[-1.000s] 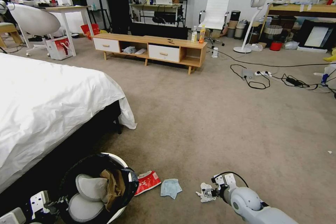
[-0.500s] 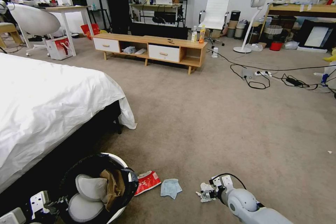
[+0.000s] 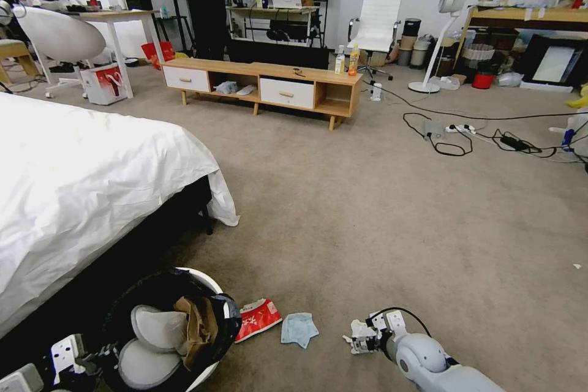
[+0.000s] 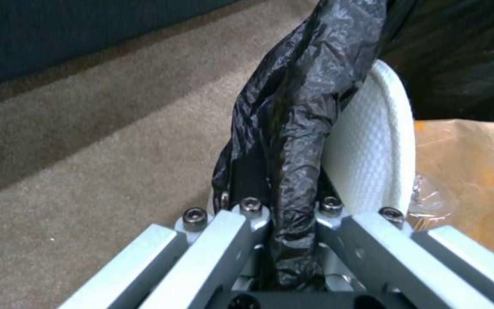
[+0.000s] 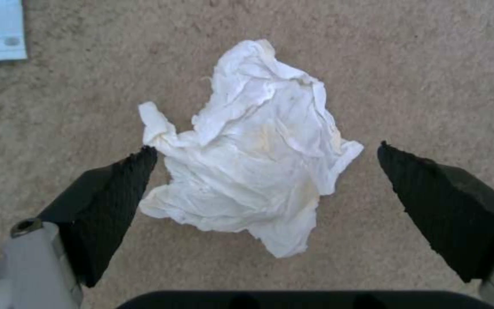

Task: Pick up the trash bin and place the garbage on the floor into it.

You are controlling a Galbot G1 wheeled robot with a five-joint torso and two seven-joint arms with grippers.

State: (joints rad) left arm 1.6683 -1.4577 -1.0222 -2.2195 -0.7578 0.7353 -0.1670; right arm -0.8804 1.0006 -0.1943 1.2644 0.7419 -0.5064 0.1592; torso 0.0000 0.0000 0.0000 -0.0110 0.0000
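The right gripper [image 5: 264, 150] was spread wide around the white tissue wad [image 5: 253, 150] on the carpet [image 3: 398, 214]. The left gripper [image 4: 284, 214] pinched the black bag rim of the trash bin [image 3: 208, 285]. Beside the bin lay the red-white snack wrapper [image 3: 258, 318], then the light blue face mask [image 3: 299, 327], then the tissue.

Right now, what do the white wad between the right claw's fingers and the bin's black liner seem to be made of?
The white wad looks like soft matte tissue paper: crumpled, with creased, ragged edges. The black liner seems thin glossy plastic film: shiny wrinkles, pinched by the left claw.
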